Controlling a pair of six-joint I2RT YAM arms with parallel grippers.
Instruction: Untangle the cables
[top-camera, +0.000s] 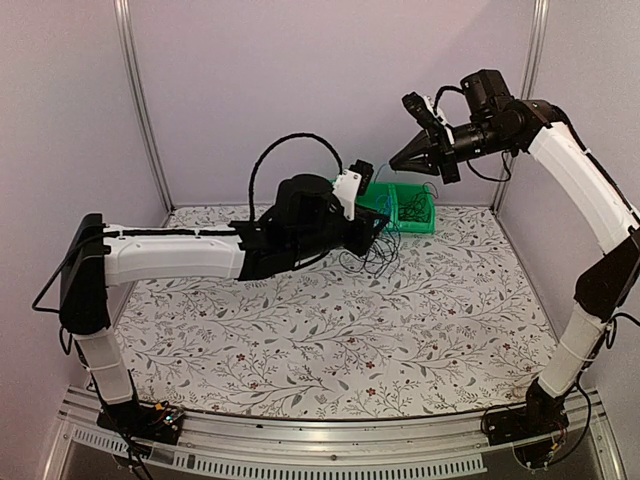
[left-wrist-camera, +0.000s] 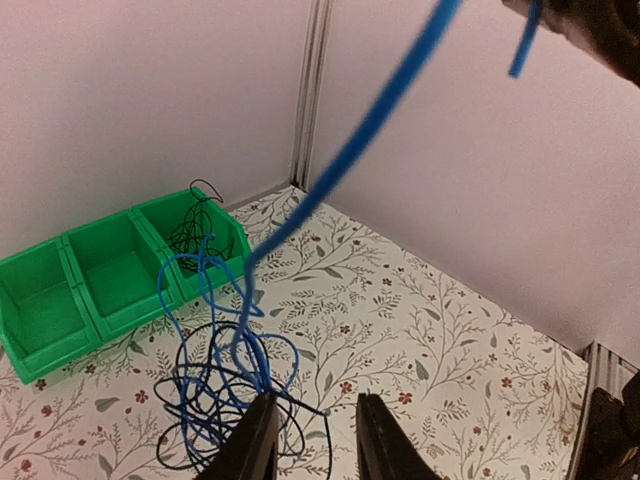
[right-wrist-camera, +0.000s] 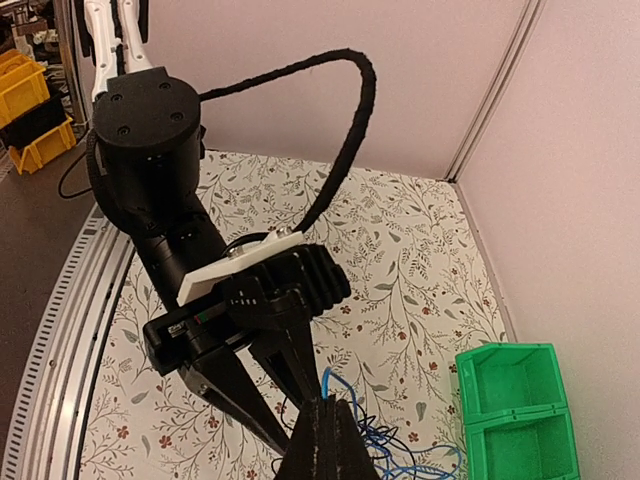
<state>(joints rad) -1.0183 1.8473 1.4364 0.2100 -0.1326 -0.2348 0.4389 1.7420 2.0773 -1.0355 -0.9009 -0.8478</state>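
The cables hang as a small tangle (left-wrist-camera: 215, 385) of thin black and blue loops above the flowered table, in front of the green bins. From it a blue cable (left-wrist-camera: 370, 120) rises taut to the upper right. My right gripper (top-camera: 396, 162) hangs high above the table, shut on that blue cable (right-wrist-camera: 327, 381); the strand comes out at its closed tips (right-wrist-camera: 330, 404). My left gripper (left-wrist-camera: 318, 400) hovers high up at the tangle (top-camera: 376, 254), jaws apart. A black loop hangs under the gap by the left finger (left-wrist-camera: 250, 440), not pinched.
A row of green bins (left-wrist-camera: 95, 300) stands against the back wall, with black wire hanging out of the right-hand bin (top-camera: 415, 212). The left arm (top-camera: 180, 255) stretches across the table's left half. Walls and corner posts close in at the back and right.
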